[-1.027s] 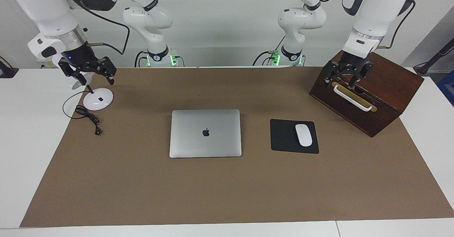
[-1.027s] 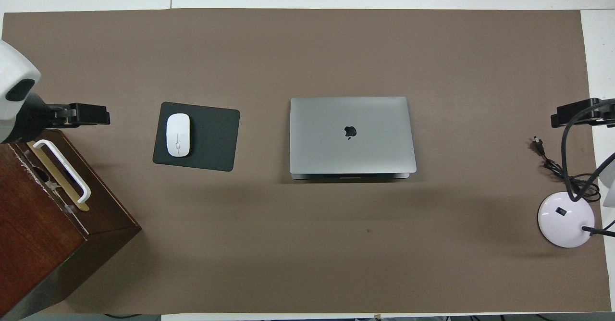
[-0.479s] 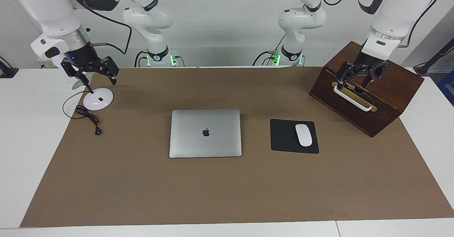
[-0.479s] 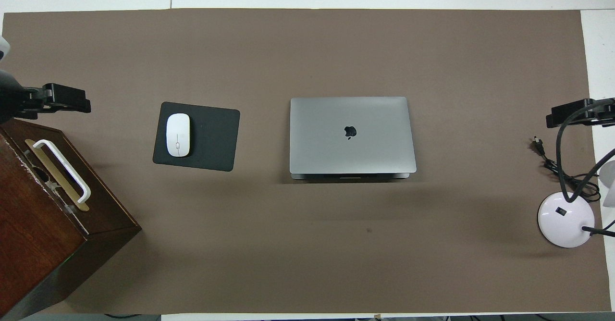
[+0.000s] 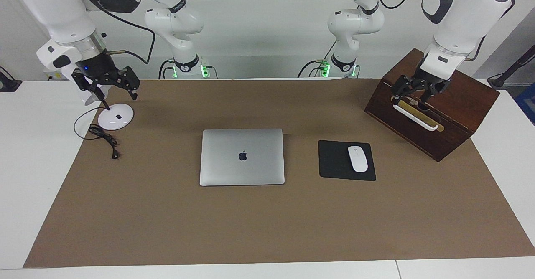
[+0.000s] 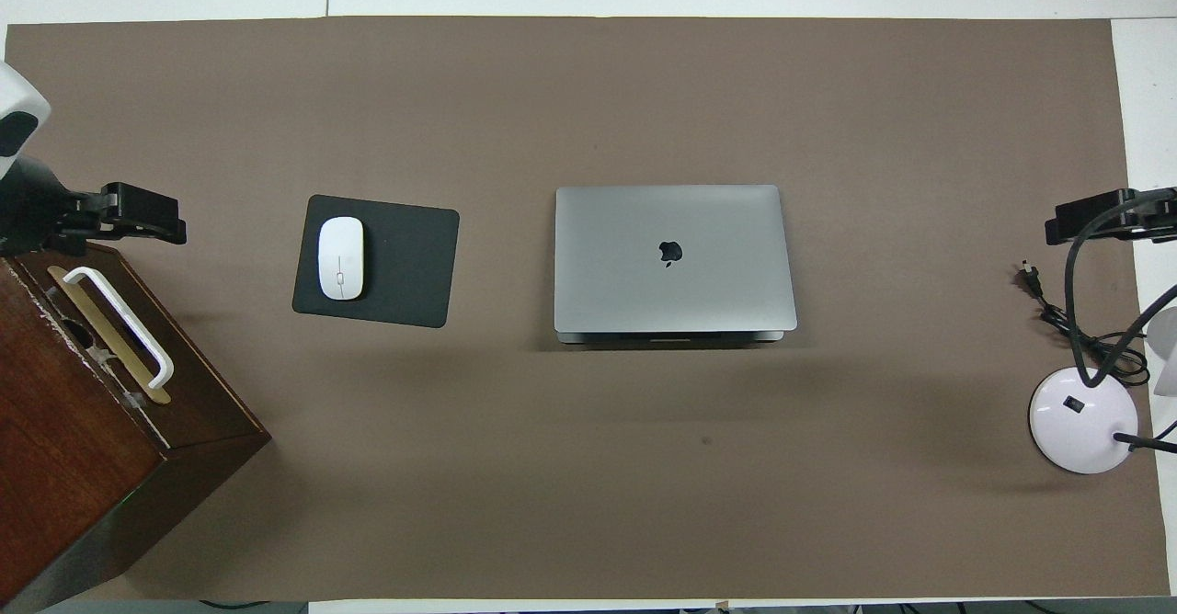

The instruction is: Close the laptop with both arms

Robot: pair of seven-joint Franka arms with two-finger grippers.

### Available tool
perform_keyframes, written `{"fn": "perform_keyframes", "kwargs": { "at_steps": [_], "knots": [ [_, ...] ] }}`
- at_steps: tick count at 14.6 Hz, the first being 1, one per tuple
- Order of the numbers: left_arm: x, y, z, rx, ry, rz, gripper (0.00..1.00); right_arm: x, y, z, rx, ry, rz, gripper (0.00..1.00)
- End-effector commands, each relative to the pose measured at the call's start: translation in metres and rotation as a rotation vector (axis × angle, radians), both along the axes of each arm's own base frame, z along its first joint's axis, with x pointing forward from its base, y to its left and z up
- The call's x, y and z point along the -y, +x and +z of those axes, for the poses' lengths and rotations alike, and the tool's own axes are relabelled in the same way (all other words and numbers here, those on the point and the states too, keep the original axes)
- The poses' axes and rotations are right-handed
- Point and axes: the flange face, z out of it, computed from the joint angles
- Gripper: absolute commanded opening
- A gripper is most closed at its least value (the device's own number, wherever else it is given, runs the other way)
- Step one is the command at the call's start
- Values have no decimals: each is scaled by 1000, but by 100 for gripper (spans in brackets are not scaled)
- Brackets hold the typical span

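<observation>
The silver-grey laptop (image 5: 242,157) lies in the middle of the brown mat with its lid flat down and the apple logo facing up; it also shows in the overhead view (image 6: 673,257). My left gripper (image 5: 418,93) hangs open and empty in the air over the wooden box's white handle, well away from the laptop; it also shows in the overhead view (image 6: 138,214). My right gripper (image 5: 109,90) hangs open and empty over the white lamp's base, toward the right arm's end of the table; only its tip shows in the overhead view (image 6: 1099,217).
A black mouse pad (image 5: 346,160) with a white mouse (image 5: 357,158) lies beside the laptop, toward the left arm's end. A dark wooden box (image 5: 434,107) with a white handle (image 5: 416,118) stands there too. A white desk lamp base (image 5: 115,116) and its black cable (image 5: 102,136) sit toward the right arm's end.
The left gripper drifted out along the box, then back a little over its handle. The right gripper holds still over the lamp. The laptop has not moved.
</observation>
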Motion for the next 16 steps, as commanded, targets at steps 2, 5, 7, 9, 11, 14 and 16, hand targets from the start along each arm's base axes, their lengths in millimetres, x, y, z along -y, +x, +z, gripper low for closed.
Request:
{"fn": "perform_keyframes", "kwargs": {
  "at_steps": [2,5,7,9,11,14,16],
  "knots": [
    [-5,-6,5,-25,12,4,100,1,-5,-2,12,-7,-1,100],
    [-7,-6,6,-23,15,2,100,1,-5,-2,12,-7,-3,100],
    [-7,-5,7,-16,17,-24,100,0,-5,-2,12,-7,-3,100],
    [-9,-5,7,-17,20,-44,100,1,-5,-2,12,-7,-3,100],
    [-17,-4,7,-13,18,-38,100,1,-6,-4,8,-7,-4,100],
    [-18,-4,7,-11,19,-39,100,2,-6,-4,8,-5,-5,100],
    [-18,-4,8,-6,19,-53,100,1,-6,-6,5,-5,-3,100]
  ]
}}
